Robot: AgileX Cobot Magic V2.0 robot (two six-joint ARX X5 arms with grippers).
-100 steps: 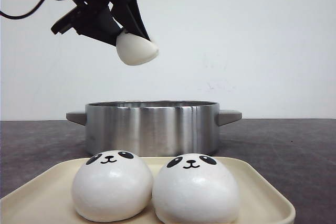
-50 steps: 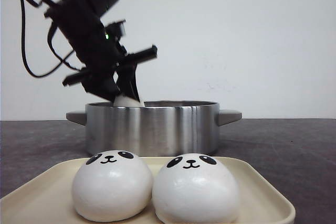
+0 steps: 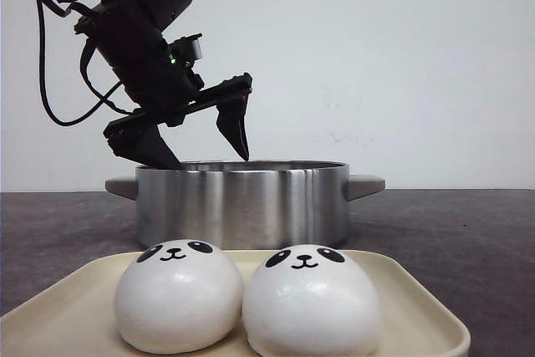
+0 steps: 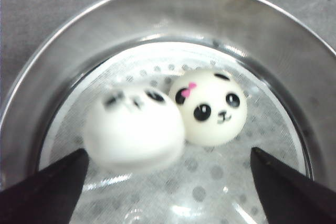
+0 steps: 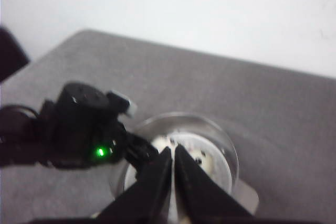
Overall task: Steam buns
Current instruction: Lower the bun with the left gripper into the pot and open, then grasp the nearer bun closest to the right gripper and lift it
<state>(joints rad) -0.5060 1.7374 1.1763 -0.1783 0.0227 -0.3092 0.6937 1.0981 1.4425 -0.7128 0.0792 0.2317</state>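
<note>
Two white panda-face buns [image 3: 178, 294] [image 3: 311, 298] sit side by side on a cream tray [image 3: 75, 307] at the front. Behind it stands a steel pot [image 3: 242, 202]. My left gripper [image 3: 209, 159] hangs open and empty just above the pot's rim. In the left wrist view it [image 4: 169, 152] is open over two more buns on the pot's perforated floor: a blurred one [image 4: 134, 129] and one with a pink bow [image 4: 212, 107], touching each other. My right gripper [image 5: 173, 149] is shut and empty, high above the pot [image 5: 226, 150]; it does not show in the front view.
The pot has two side handles [image 3: 366, 185] and stands on a dark grey table [image 3: 451, 232] before a white wall. The left arm and its cables [image 3: 125, 31] reach in over the pot's left side.
My left gripper lowered the bun into the pot, opened and let it go. The bun lies in the pot, still blurred with motion.
</note>
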